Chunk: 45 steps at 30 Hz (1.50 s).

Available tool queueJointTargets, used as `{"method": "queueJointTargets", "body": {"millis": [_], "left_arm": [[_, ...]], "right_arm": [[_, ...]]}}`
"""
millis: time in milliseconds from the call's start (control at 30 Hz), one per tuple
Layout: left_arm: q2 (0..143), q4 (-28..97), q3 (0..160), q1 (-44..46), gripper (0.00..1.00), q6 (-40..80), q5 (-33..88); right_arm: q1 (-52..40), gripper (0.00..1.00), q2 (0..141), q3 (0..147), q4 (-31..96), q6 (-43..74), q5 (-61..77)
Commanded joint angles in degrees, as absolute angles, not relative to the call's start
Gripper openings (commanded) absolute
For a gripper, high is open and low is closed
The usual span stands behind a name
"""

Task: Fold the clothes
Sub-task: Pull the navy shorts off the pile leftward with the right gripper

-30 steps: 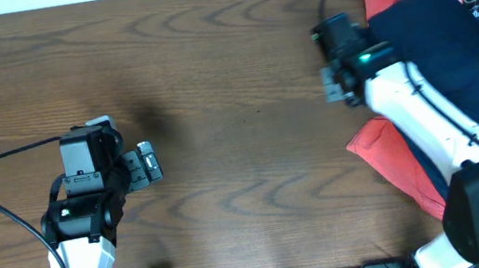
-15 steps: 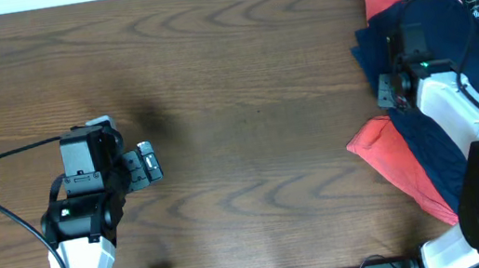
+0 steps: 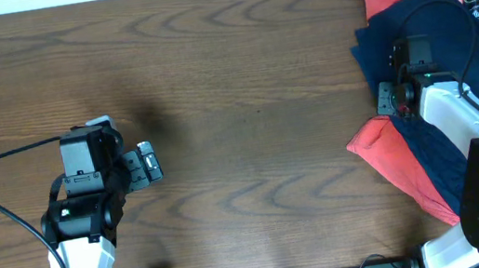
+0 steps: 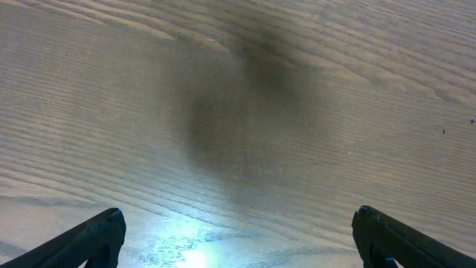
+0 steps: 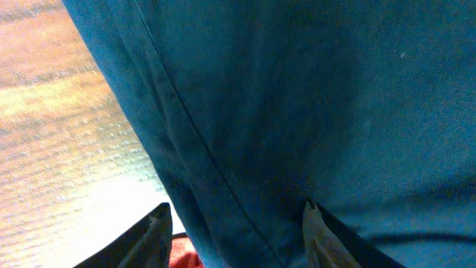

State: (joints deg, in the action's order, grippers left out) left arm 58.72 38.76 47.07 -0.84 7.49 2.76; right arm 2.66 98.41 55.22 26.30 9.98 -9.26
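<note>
The right wrist view shows the right gripper (image 5: 236, 212) spread and empty over the navy garment (image 5: 297, 89); the left gripper (image 4: 238, 231) gapes above the wooden table (image 4: 223, 112).

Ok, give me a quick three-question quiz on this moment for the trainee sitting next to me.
1. True or false: the left gripper is shut on a piece of clothing.
2. Which cloth lies straight under the right gripper? A) the navy garment B) a white towel C) a yellow sock
3. Fill in: the navy garment lies at the robot's ____ end of the table.
Key: 1 false, its fingers stand wide apart over bare wood; 2 A; 3 right.
</note>
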Motion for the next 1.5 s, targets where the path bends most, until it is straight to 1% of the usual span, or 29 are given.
{"method": "queueJointTargets", "body": {"millis": [0, 33, 100, 167, 200, 300, 367, 467, 567, 733, 833, 1000, 1167, 1367, 1467], "left_arm": [[58.74, 38.79, 48.07, -0.67, 0.98, 7.77, 2.35], [58.74, 38.79, 48.07, -0.67, 0.98, 7.75, 2.35], [58.74, 38.76, 48.07, -0.67, 0.98, 7.75, 2.35], [58.74, 38.76, 48.07, -0.67, 0.98, 7.75, 2.35], [58.74, 38.76, 48.07, -0.67, 0.98, 7.75, 2.35], [58.74, 38.76, 48.07, -0.67, 0.98, 7.77, 2.35], [58.74, 38.76, 48.07, -0.67, 0.98, 7.75, 2.37], [58.74, 38.74, 48.07, -0.67, 0.98, 7.75, 2.35], [58.74, 38.76, 48.07, -0.67, 0.98, 7.75, 2.35], [58.74, 38.72, 48.07, -0.67, 0.98, 7.75, 2.35], [58.74, 38.72, 48.07, -0.67, 0.98, 7.75, 2.35], [58.74, 38.63, 48.07, -0.67, 0.98, 7.75, 2.35], [58.74, 37.82, 48.07, -0.67, 0.98, 7.75, 2.37], [59.02, 35.97, 47.97, -0.67, 0.98, 7.75, 2.96], [60.07, 35.48, 47.97, -0.67, 0.98, 7.77, 8.23]], "right_arm": [[2.68, 0.53, 98.61, 53.52, 25.65, 10.31, -11.6], [2.72, 0.51, 98.61, 53.23, 25.17, 10.28, -12.27], [2.72, 0.42, 98.61, 52.88, 24.16, 10.26, -13.3], [2.72, 0.29, 98.61, 52.82, 23.49, 10.24, -13.78], [2.72, 0.25, 98.61, 52.82, 23.2, 10.26, -13.74], [2.72, 0.08, 98.59, 53.04, 22.85, 10.26, -13.74], [2.72, 0.01, 98.43, 53.71, 23.18, 10.24, -13.74], [2.72, 0.01, 97.25, 55.86, 25.36, 10.2, -13.72], [2.66, 0.01, 95.39, 59.94, 30.61, 9.39, -11.79], [0.45, 0.01, 92.33, 68.27, 42.52, 6.33, 1.96], [-3.57, 0.01, 91.09, 70.32, 44.51, 6.52, 10.72], [-13.45, 0.01, 91.94, 70.15, 39.03, 14.96, 12.4], [-23.77, 0.01, 95.42, 69.95, 25.1, 20.86, 12.03], [-33.91, 0.01, 102.52, 69.97, 10.26, 23.51, 11.99], [-36.07, 0.12, 104.05, 69.97, 9.69, 21.58, 9.26]]}}
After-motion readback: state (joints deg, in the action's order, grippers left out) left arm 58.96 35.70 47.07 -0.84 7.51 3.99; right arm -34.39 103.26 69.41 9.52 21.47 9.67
